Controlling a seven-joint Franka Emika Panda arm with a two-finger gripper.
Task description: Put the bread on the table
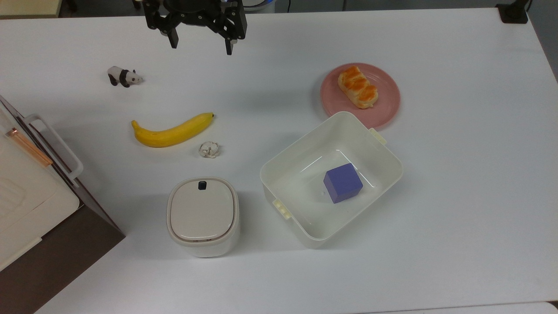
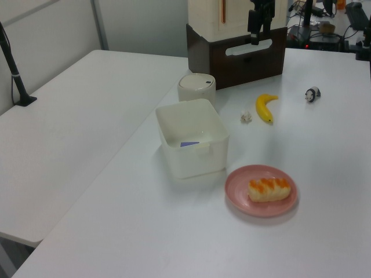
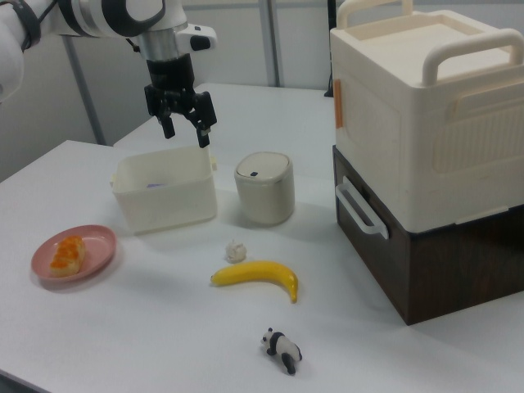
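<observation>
The small oblong golden-brown bread with its glossy orange glaze lay on the round pink plate, well apart from the black two-finger gripper, which hung empty with its fingers spread apart above the far edge of the large white smooth counter. The bread lay far off toward the top view's right of the gripper, with bare counter between them. The white rectangular plastic tub holding a blue cube sat just beside the plate, its rim crowding the plate's near edge. Judged from this layout, a descent on that side could clip the tub wall, and the soft, glazed roll might be squashed or slip from a hard pinch; dragging it could shift the plate. No brand, label or legible writing appeared on anything.
</observation>
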